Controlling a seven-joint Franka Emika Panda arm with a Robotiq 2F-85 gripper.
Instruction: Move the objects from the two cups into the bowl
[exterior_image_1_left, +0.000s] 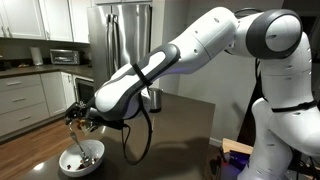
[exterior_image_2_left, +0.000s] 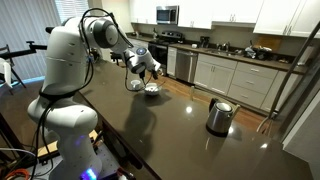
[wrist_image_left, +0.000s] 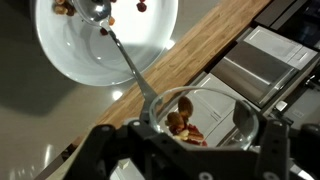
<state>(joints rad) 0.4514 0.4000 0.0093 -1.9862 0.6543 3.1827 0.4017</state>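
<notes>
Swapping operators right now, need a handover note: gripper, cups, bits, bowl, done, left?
Gripper shut on the glass cup, held off the counter beside the bowl.
Bits: most sit in the glass cup; a few lie in the bowl with the spoon.
Whitish cup: on the counter beside the bowl.
Done: glass cup picked up, a few bits in bowl.
Left: empty the glass cup into the bowl, then the whitish cup.

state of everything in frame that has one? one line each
gripper: jaws shut on the glass cup.
glass cup: gripped, brown-orange bits inside, not yet emptied.
bowl: upright on the counter, a few bits in it.
spoon: lying in the bowl, handle over the rim.
kettle: upright on the counter, apart from the gripper.
</notes>
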